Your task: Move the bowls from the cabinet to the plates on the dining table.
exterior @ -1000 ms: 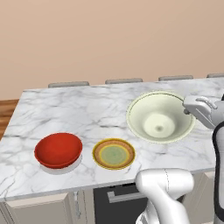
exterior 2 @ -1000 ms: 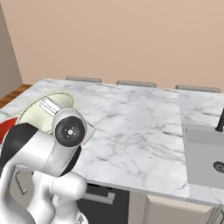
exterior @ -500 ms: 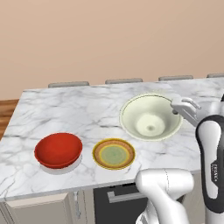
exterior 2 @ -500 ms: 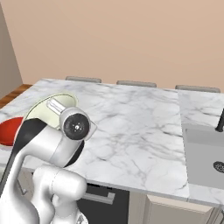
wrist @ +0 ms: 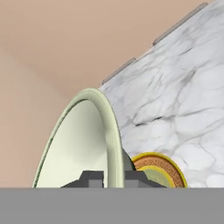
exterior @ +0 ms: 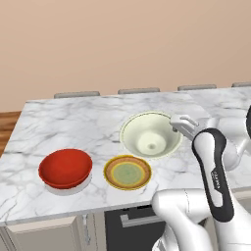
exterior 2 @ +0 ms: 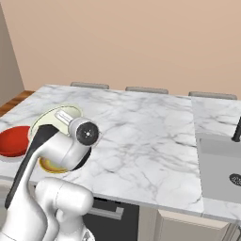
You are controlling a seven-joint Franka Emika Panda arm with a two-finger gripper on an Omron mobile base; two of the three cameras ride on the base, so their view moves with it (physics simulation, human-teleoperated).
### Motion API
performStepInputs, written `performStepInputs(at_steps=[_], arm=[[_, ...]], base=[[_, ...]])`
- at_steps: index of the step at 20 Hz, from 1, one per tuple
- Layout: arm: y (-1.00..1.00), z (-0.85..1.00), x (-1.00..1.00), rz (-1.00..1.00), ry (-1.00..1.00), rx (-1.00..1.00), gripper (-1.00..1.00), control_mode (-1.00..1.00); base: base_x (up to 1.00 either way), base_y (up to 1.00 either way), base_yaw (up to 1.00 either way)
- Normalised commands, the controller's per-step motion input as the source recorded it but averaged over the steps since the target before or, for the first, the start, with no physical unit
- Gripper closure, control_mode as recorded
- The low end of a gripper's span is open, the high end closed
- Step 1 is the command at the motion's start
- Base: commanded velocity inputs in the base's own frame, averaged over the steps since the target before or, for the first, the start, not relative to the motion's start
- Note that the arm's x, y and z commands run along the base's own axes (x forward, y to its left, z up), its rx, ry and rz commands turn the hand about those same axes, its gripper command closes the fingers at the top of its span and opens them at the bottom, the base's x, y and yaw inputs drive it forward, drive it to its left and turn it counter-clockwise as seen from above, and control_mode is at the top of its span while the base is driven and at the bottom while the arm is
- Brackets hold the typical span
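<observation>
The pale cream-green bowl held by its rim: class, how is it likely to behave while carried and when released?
The round pale cream-green bowl looks rigid, keeping its shape though the end effector pinches only its rim. The off-centre grip may let it swing or slip; its surface looks glossy. Released tilted over the yellow-gold round plate, it could rock before settling.

Claw (wrist: 107, 178) clamped tight, arm bent over forward
</observation>
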Motion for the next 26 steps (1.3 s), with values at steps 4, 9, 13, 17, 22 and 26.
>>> performStepInputs(at_steps=[4, 9, 13, 17, 22, 26], arm=[[0.26, -0.55, 0.77, 0.15, 0.11, 0.04, 1.0, -1.0], [0.11, -0.5, 0.79, 0.22, 0.18, 0.1, 1.0, -1.0], [0.0, -0.39, 0.52, 0.28, 0.19, 0.12, 1.0, -1.0], [-0.06, -0.31, 0.33, 0.28, 0.09, 0.13, 1.0, -1.0], [0.0, -0.12, 0.16, 0.16, 0.0, 0.06, 1.0, -1.0], [0.01, -0.05, 0.0, 0.0, 0.0, 0.0, 1.0, -1.0]], base=[[0.0, 0.0, 0.0], [0.0, 0.0, 0.0], [0.0, 0.0, 0.0], [0.0, 0.0, 0.0], [0.0, 0.0, 0.0], [0.0, 0.0, 0.0]])
